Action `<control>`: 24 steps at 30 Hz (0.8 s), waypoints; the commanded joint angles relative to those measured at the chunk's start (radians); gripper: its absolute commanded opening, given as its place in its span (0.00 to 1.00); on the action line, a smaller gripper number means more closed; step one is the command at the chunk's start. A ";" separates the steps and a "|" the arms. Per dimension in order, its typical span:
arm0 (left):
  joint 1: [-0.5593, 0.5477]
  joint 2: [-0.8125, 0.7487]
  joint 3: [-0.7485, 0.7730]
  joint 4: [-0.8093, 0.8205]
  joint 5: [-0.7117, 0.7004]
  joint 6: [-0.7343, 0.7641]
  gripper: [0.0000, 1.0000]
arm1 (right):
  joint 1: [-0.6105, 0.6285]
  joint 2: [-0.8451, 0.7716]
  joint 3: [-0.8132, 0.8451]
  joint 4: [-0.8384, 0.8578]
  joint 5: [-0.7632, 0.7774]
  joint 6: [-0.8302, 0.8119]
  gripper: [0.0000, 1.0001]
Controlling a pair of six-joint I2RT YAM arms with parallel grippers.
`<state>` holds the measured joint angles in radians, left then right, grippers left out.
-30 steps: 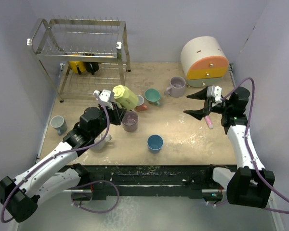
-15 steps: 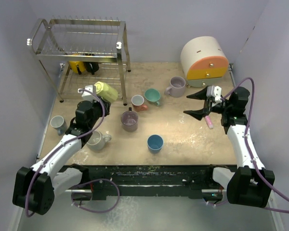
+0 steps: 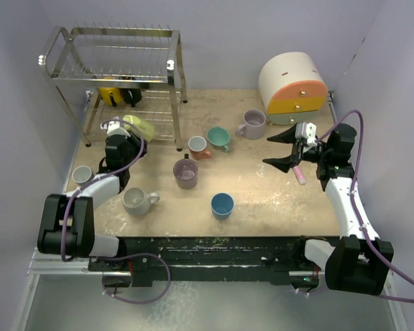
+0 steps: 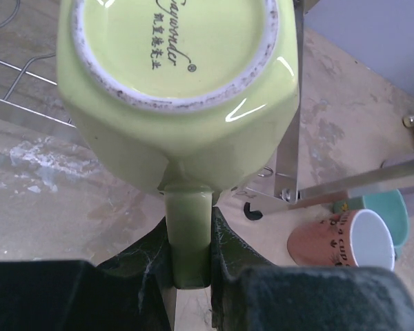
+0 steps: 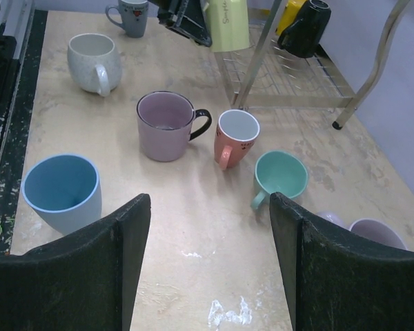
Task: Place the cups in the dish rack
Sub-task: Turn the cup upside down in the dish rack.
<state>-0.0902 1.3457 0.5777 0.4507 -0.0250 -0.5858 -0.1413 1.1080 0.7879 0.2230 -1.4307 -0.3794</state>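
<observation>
- My left tool (image 4: 190, 261) pinches the pale green mug (image 4: 179, 89) by its handle. Since a second ago it has swung the mug from above the purple mug (image 3: 186, 172) over to the front of the dish rack (image 3: 90, 80), level with the lower tier.
- The mug hangs tipped over, base toward my wrist camera, clear of the bench (image 3: 262, 200).
- My right tool (image 3: 269, 150) stays spread and holds nothing, hovering where it was.
- The rack's front post (image 4: 297, 138) stands just beside the mug.
- A yellow mug (image 3: 110, 93) and a black mug (image 3: 131, 93) sit on the lower tier behind.
- The salmon mug (image 3: 198, 146), teal mug (image 3: 219, 138), blue mug (image 3: 222, 205) and white mug (image 3: 136, 201) stand on the bench.
</observation>
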 commanded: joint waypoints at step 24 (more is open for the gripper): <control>0.055 0.616 0.696 0.055 0.243 0.187 0.00 | -0.001 0.001 0.051 -0.042 0.000 -0.070 0.73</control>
<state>-0.0452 1.9430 1.1362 0.4572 0.1677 -0.4892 -0.1413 1.1126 0.7910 0.1951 -1.4296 -0.4221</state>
